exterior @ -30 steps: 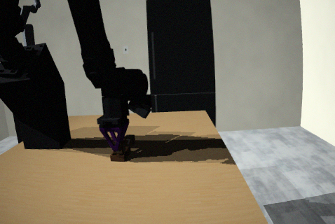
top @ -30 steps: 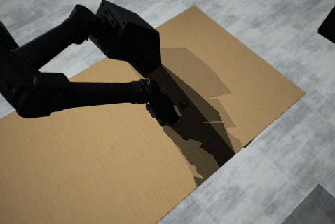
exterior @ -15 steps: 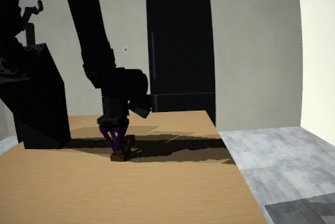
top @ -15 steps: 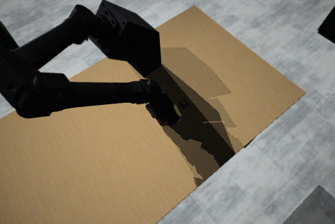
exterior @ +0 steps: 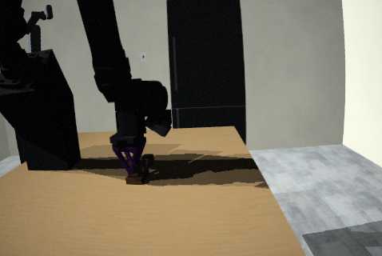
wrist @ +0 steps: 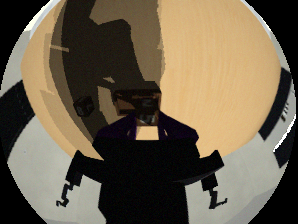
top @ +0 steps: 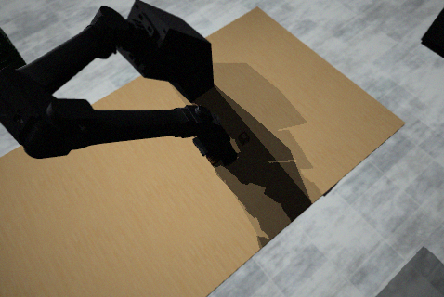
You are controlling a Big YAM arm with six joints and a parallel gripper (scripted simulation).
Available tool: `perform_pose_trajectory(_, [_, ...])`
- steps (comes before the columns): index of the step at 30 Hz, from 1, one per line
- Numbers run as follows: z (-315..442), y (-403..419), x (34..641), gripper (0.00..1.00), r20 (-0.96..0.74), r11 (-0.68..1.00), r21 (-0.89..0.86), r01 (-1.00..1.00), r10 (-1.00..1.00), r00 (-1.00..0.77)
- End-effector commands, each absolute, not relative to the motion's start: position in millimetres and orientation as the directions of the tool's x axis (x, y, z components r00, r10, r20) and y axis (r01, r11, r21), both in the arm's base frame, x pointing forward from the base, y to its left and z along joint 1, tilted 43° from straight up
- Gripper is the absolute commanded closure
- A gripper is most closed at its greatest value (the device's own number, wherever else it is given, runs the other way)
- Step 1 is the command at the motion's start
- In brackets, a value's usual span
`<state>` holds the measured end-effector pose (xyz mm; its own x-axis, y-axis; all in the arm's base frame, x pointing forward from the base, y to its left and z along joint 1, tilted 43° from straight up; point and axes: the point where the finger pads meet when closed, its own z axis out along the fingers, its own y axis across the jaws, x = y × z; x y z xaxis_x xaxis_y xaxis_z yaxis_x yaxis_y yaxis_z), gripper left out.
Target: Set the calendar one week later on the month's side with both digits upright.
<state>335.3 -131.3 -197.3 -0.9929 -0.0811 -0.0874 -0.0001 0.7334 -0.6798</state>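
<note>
Pinching a small dark brown cube (exterior: pixel 134 179) low over the tan wooden desk (exterior: pixel 106 224), our purple-fingered hand (exterior: pixel 133 173) leaves the date unset, we judge.

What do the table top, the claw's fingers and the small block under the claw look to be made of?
Table top: looks like light wood or wood veneer, matte, with fine straight grain lines. Claw fingers: purple, an open lattice of struts, probably plastic; the finish is too dark to judge. Small block: dark brown, possibly wood; it sits in shadow, so that is uncertain.
</note>
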Motion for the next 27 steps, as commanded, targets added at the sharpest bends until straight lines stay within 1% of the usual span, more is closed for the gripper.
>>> perform_pose_trajectory(1, [-195.8, -133.8, 345.4, 0.75, -0.110, 0.733, -0.680, 0.010, -0.088, -0.990])
perform_pose_trajectory(27, [-200.3, -135.8, 346.6, 0.75, -0.109, 0.733, -0.681, 0.005, -0.094, -0.990])
